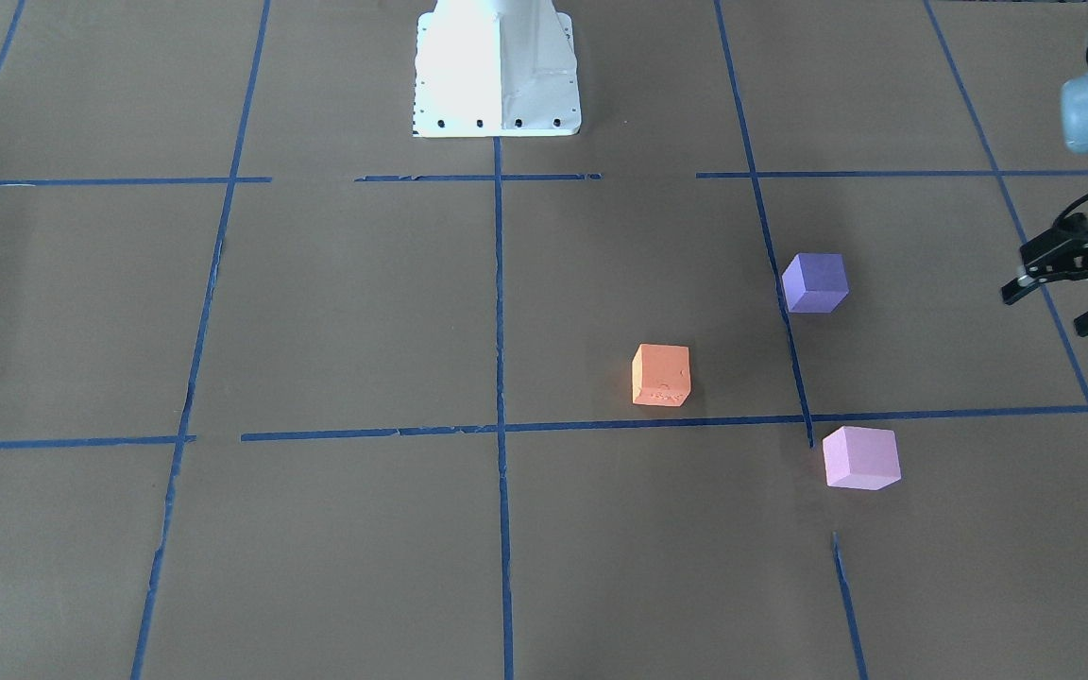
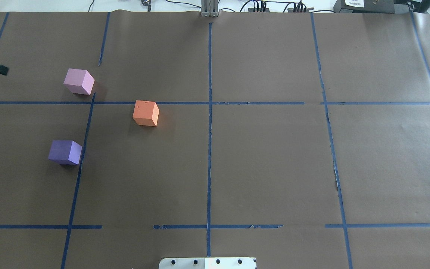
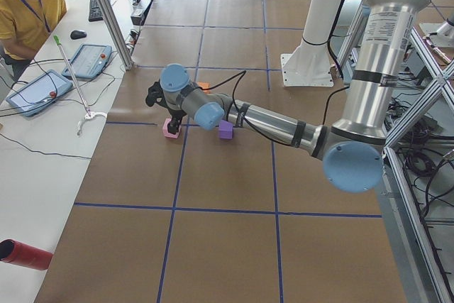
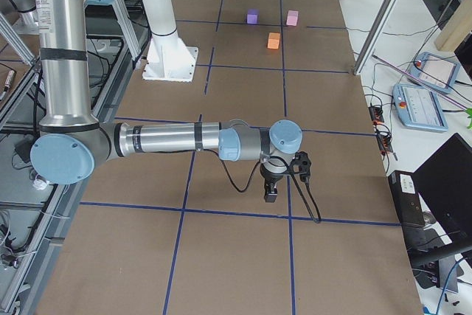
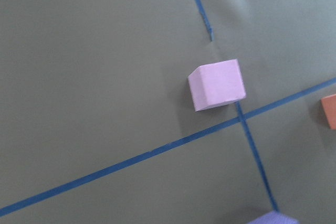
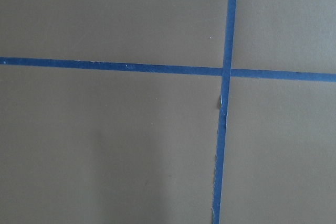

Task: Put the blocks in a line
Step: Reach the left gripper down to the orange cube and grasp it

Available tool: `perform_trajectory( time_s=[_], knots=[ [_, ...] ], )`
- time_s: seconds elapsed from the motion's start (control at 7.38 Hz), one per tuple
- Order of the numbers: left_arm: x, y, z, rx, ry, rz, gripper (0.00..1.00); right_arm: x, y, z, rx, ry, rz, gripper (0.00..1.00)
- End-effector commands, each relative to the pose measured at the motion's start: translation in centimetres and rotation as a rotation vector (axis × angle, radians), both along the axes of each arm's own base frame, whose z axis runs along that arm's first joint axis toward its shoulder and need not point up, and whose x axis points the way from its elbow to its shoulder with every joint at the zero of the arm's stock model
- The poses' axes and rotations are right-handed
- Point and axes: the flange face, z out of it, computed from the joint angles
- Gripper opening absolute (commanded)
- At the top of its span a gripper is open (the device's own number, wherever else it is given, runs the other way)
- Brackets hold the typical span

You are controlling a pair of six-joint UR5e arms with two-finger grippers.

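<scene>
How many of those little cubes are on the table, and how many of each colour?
orange block: 1
dark purple block: 1
pale pink block: 1
Total: 3 blocks

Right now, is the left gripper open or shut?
Open. In the front-facing view the left gripper has its jaws standing apart with nothing between them.
</scene>
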Motion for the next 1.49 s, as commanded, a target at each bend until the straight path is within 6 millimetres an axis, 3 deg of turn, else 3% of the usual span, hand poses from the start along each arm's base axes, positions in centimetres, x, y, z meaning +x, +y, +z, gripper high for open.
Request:
perform_trajectory(
  time_s=[0.0,0.14,0.27,0.41,0.54,1.08,1.36],
  knots=[
    [16.7,-0.1,-10.3,-0.104,0.027,-0.071,1.0,0.0,0.0,0.0,-0.001,0.0,0.0,1.0],
    [22.0,-0.2,-12.3,-0.148,0.02,-0.102,1.0,0.0,0.0,0.0,-0.001,0.0,0.0,1.0],
    [25.6,-0.7,-14.0,-0.125,-0.002,-0.152,1.0,0.0,0.0,0.0,0.001,0.0,0.0,1.0],
    [28.4,0.8,-13.2,-0.115,-0.035,-0.162,1.0,0.0,0.0,0.0,-0.001,0.0,0.0,1.0],
    [29.3,0.7,-12.5,-0.131,-0.076,-0.194,1.0,0.0,0.0,0.0,-0.001,0.0,0.0,1.0],
    [34.1,3.9,-11.3,-0.166,-0.13,-0.172,1.0,0.0,0.0,0.0,0.001,0.0,0.0,1.0],
    [36.2,4.4,-9.0,-0.202,-0.164,-0.158,0.97,0.0,0.0,0.0,0.001,0.0,0.0,1.0]
  ],
)
